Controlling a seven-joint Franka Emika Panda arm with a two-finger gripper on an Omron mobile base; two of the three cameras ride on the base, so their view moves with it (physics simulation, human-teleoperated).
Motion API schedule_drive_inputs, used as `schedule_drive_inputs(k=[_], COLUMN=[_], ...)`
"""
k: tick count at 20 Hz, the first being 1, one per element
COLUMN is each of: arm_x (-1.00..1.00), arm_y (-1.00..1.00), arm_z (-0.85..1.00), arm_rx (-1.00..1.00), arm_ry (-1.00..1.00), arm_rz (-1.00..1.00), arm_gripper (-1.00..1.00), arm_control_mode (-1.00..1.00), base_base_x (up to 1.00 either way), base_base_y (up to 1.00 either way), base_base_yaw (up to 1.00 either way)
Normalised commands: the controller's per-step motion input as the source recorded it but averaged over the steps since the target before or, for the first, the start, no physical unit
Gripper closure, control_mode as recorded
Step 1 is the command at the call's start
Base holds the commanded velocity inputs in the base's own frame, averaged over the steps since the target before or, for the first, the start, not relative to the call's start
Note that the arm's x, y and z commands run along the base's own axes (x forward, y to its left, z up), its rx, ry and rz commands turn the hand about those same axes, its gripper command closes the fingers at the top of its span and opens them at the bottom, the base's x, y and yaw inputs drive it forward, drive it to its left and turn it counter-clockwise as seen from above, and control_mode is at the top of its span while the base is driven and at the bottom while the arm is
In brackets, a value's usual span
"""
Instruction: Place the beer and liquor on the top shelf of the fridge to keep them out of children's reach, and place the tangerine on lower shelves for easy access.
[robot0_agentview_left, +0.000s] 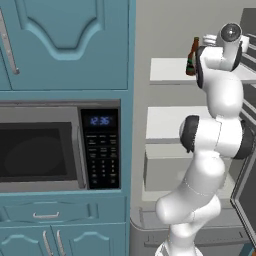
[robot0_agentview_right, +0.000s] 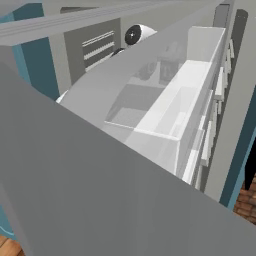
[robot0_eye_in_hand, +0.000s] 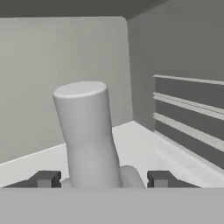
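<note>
On the left you're passing the microwave (robot0_agentview_left: 50, 152), its clock glowing, and moving right you're looking at the fridge (robot0_agentview_left: 175, 130) standing open. The beer (robot0_agentview_left: 192, 57) is standing upright on the top shelf (robot0_agentview_left: 167, 70), up high where children can't reach. Just beside it your arm is reaching in at shelf height. In the hand view the gripper (robot0_eye_in_hand: 99, 179) is spreading wide around the liquor (robot0_eye_in_hand: 87, 131), whose pale neck is rising between the fingers (robot0_eye_in_hand: 43, 179); I'm judging it set down or nearly so.
</note>
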Motion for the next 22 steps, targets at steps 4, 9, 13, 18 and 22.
schedule_drive_inputs(k=[4,9,13,18,22], arm_x=[0.51,0.52,0.44,0.16,0.0], arm_y=[-0.09,-0.09,-0.12,-0.14,-0.09], arm_z=[-0.18,-0.17,-0.17,-0.14,-0.07], arm_rx=[0.0,0.0,0.0,0.0,0.0], arm_ry=[-0.01,-0.02,-0.04,-0.06,-0.07], arm_rz=[0.1,0.09,0.09,0.1,0.1], arm_gripper=[1.0,-1.0,-1.0,-1.0,-1.0], arm_control_mode=[-1.0,-1.0,-1.0,-1.0,-1.0], base_base_x=[0.0,0.0,0.0,0.0,0.0], base_base_y=[0.0,0.0,0.0,0.0,0.0], base_base_yaw=[0.0,0.0,0.0,0.0,0.0])
